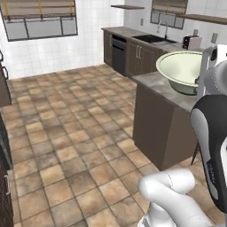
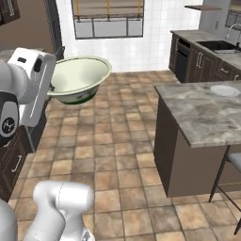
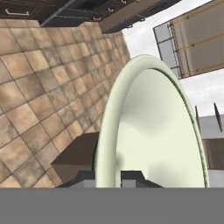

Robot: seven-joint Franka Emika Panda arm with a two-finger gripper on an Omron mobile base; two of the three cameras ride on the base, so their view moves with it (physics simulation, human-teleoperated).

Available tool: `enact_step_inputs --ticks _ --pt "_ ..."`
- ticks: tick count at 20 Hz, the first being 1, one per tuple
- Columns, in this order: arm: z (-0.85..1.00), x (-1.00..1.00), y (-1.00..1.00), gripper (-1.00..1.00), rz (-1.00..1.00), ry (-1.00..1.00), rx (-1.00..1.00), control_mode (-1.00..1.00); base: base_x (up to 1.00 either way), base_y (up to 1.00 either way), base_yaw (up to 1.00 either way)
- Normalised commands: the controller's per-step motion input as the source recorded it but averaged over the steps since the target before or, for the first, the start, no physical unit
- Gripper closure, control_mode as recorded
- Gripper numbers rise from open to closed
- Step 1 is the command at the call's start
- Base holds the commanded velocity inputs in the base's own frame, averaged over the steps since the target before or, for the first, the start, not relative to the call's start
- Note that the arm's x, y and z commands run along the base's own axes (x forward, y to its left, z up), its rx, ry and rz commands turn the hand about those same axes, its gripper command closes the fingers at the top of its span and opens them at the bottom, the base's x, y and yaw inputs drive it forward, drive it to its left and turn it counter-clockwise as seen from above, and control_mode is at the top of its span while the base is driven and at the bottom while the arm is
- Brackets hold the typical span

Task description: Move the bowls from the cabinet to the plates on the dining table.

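The kitchen has a brown tile floor (image 2: 117, 155), and the stone table (image 2: 202, 113) stands to one side with a white plate (image 2: 225, 90) near its far end. The bowl (image 2: 77, 77) is up in the air over the floor, well apart from the table; it is deep, cream-white and greenish inside with a thin dark rim, and the gripper (image 3: 118, 175) is clamped on its edge. Held by just one edge, it could slip and smash on the tiles, or bump the table's side if carried too low.
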Motion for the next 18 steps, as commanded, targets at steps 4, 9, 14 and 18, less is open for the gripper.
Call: enact_step_inputs --ticks 4,9,14,18 --pt "0.00 0.00 0.00 1.00 0.00 0.00 0.00 1.00 0.72 0.00 -0.15" --pt "0.00 0.00 0.00 1.00 0.00 0.00 0.00 1.00 0.66 -0.03 -0.18" --pt "0.00 0.00 0.00 1.00 0.00 0.00 0.00 1.00 0.60 -0.07 -0.19" --pt "0.00 0.00 0.00 1.00 0.00 0.00 0.00 1.00 0.60 0.00 -0.20"
